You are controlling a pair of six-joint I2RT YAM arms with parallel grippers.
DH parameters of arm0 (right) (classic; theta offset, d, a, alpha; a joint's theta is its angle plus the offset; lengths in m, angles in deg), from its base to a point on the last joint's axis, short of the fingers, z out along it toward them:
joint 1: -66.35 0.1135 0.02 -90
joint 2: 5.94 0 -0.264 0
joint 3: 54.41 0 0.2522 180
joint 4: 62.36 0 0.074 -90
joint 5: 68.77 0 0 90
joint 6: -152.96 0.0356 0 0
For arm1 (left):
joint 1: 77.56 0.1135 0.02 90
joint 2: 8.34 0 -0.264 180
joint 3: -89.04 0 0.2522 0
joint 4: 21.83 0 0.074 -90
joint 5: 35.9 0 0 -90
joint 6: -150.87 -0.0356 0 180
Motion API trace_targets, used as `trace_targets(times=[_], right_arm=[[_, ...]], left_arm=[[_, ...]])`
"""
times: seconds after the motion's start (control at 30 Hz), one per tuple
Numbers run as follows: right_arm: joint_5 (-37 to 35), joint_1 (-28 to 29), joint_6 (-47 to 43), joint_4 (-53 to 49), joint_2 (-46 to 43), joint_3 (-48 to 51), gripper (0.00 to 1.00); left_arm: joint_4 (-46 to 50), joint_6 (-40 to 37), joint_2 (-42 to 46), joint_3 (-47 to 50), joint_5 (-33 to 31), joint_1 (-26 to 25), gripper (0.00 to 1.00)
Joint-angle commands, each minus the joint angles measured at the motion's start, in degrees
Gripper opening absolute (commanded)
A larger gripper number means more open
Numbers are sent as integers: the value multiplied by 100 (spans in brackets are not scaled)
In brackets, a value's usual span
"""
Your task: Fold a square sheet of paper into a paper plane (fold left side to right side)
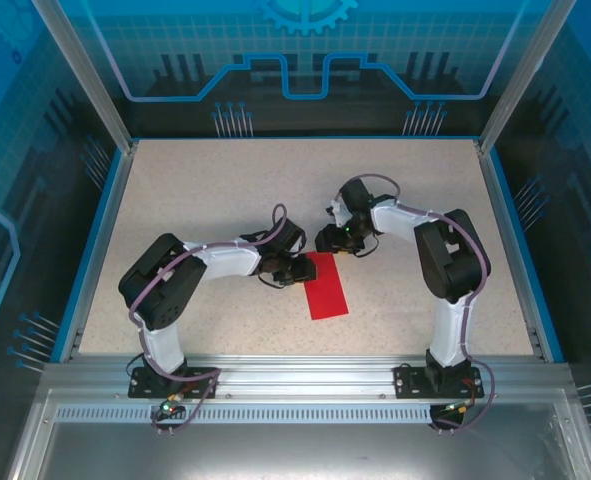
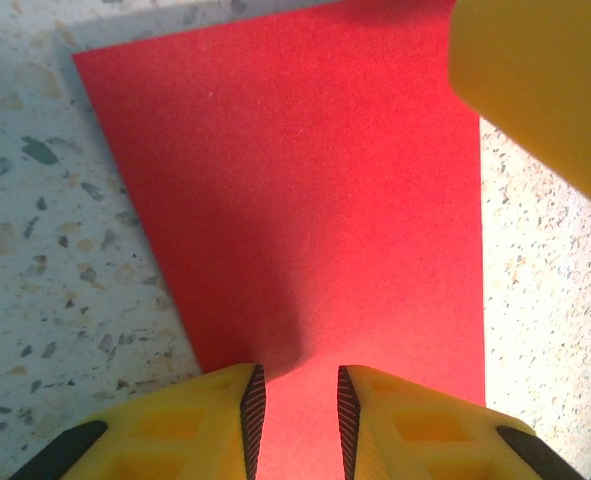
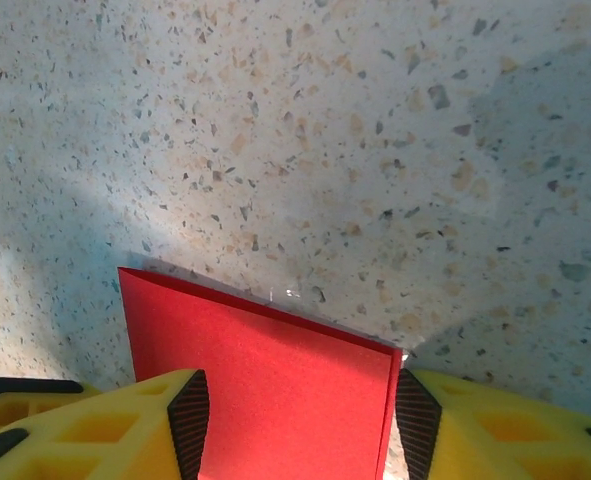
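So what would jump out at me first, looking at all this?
The bright red paper, a narrow rectangle lying near the middle of the pale speckled table. Then the two white and black arms that bend in toward it: the left pincer sits at its upper left edge, and the right pincer at its far end.

Lab: aluminium-framed enclosure (image 1: 85, 75), blue panels (image 1: 305, 60)

Bright, even light casts soft shadows over the speckled table (image 3: 275, 120) and the red paper (image 2: 305, 200).
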Motion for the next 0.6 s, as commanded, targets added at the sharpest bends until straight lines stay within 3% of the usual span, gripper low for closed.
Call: trace_targets(times=[0.0,0.57], right_arm=[[232,189,9,-75,19,102,54],[685,165,236,110,-874,870,49]], left_arm=[[122,66,21,125,-93,-31,31],[111,65,-14,94,-93,-22,31]])
